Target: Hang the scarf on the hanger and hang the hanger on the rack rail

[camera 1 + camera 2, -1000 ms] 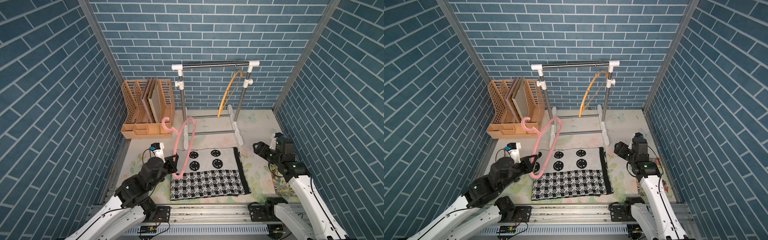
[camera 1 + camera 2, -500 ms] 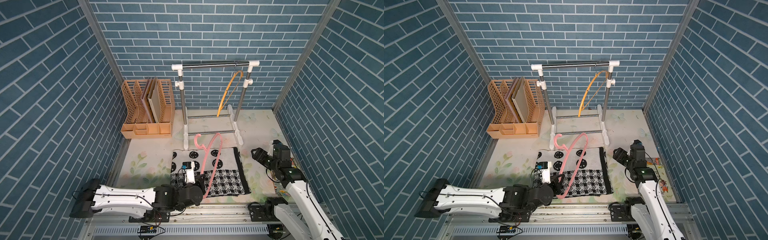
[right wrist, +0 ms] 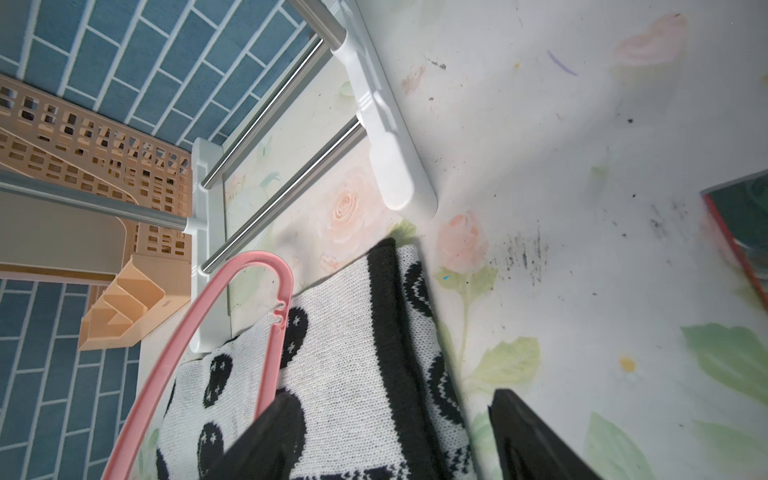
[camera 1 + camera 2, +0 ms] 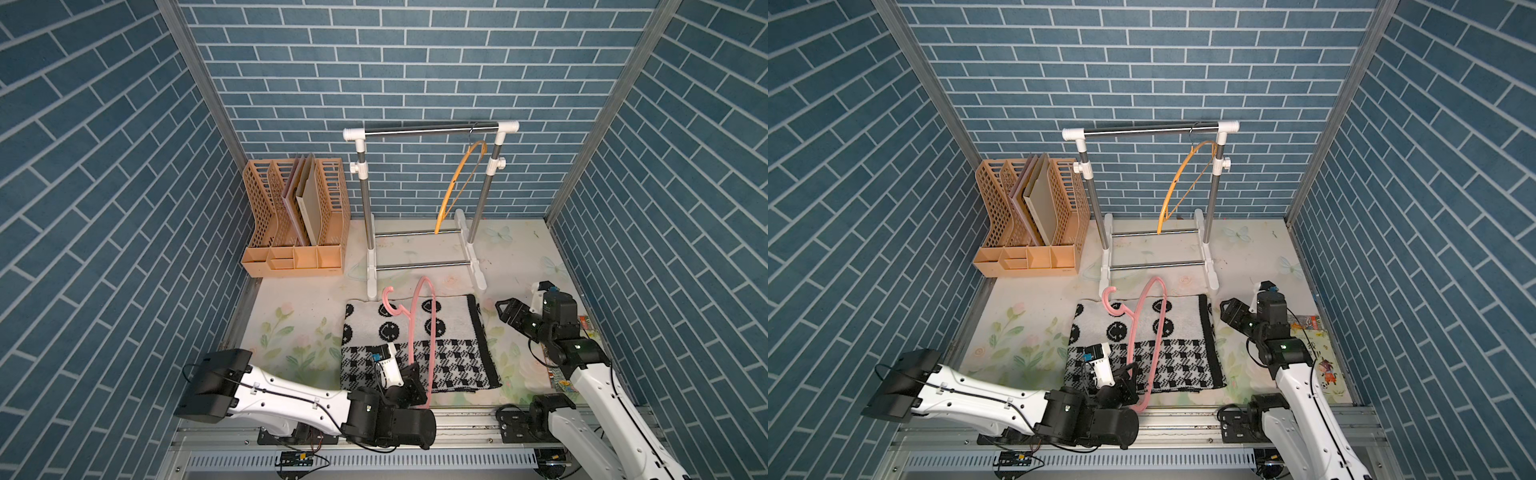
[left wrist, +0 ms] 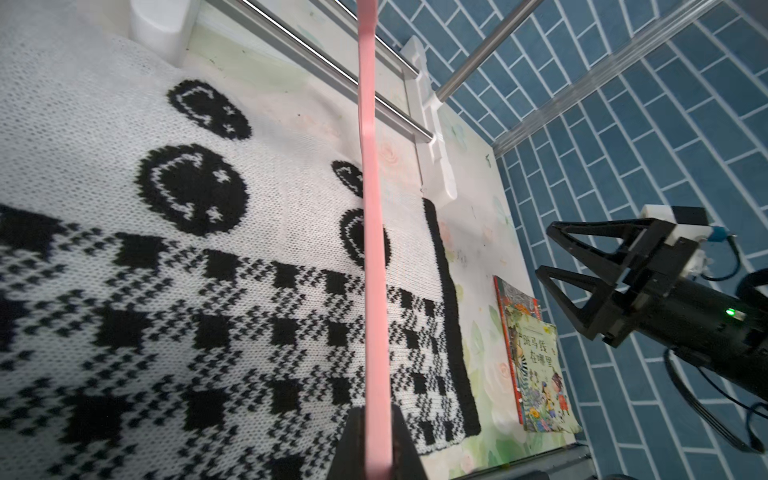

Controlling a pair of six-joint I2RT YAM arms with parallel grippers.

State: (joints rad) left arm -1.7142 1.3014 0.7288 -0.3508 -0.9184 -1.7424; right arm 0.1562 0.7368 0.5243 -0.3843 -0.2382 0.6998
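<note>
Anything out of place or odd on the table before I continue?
Nothing spilled or broken. The scarf lies flat, with the left tool holding the pink hanger over it. Two oddities: a picture book lies at the mat's edge, partly hidden by the right arm, and dark smudges mark the mat between scarf and book.

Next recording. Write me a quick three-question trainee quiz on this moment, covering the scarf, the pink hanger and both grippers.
1. True or false: the scarf already hangs on the pink hanger.
2. What does the left gripper hold? A) the scarf B) the pink hanger C) nothing
3. Fill in: the right gripper, beside the scarf, is ____ (open or shut).

Key: 1 false; 2 B; 3 open.
</note>
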